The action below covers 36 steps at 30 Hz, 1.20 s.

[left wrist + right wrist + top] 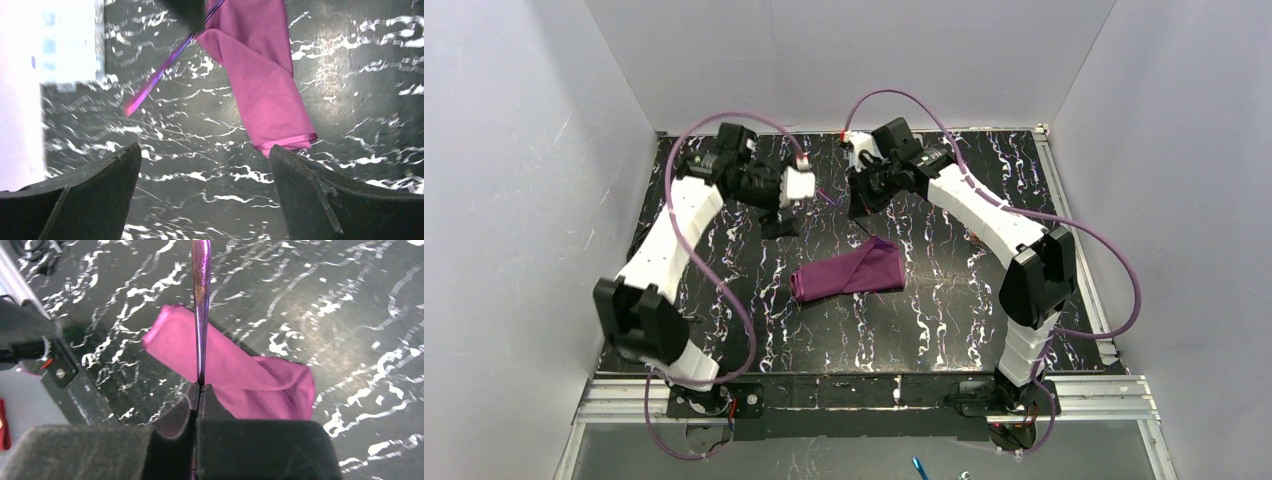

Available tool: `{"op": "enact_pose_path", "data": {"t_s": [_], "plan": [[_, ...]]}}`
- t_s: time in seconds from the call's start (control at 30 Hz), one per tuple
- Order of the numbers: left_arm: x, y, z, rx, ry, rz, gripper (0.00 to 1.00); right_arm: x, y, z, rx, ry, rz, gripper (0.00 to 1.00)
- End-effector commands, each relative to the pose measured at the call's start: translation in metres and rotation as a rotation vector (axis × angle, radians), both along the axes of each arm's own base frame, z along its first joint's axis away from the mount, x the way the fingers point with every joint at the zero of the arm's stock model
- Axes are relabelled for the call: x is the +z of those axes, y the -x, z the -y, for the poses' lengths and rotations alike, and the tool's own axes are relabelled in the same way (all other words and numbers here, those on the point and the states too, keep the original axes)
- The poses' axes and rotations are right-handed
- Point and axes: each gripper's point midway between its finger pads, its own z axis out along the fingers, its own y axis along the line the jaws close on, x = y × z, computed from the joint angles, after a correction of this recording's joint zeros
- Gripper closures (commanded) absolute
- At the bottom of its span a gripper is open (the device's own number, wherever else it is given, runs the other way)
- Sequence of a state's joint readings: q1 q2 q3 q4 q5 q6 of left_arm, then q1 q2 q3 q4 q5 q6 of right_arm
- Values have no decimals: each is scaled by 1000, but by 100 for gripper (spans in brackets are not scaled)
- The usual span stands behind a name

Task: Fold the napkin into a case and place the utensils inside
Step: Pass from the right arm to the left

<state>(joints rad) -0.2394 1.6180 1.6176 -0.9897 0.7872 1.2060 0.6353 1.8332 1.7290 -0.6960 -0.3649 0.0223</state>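
Note:
The plum-purple napkin (849,272) lies folded into a narrow, flat case shape in the middle of the table, also seen in the left wrist view (265,85) and right wrist view (240,375). My right gripper (201,386) is shut on one of the utensils, a slender purple stick (201,300) that points forward above the cloth. Seen from above, that gripper (857,205) hovers behind the napkin's far end. My left gripper (205,165) stands open with nothing between its fingers, low over the table behind the napkin's left end; from above it (779,222) sits left of the stick (160,75).
The table top (944,330) is black with white marbling, and grey walls close it in on three sides. A pale, blurred block (70,40) fills the upper left of the left wrist view. The left arm's dark body (30,340) sits at the left of the right wrist view.

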Motion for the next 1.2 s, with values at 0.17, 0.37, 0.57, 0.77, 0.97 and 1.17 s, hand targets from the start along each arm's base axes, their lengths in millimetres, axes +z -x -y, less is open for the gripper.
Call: {"op": "enact_pose_path", "data": {"t_s": [0.17, 0.37, 0.57, 0.77, 0.97, 1.17], "plan": [[15, 8, 14, -278, -133, 717, 4, 30, 38, -36, 159, -106, -74, 99], [16, 11, 11, -325, -181, 883, 30, 43, 52, -47, 202, -216, -120, 99], [13, 1, 13, -320, -215, 1015, 44, 44, 66, -56, 251, -232, -155, 99], [14, 0, 14, -318, -223, 1039, 74, 48, 69, -63, 257, -254, -164, 99], [21, -11, 12, -279, -265, 1127, 100, 43, 65, -68, 238, -246, -172, 99], [34, -29, 4, -179, -342, 1256, 100, 49, 27, -56, 32, -272, -181, 29]]}}
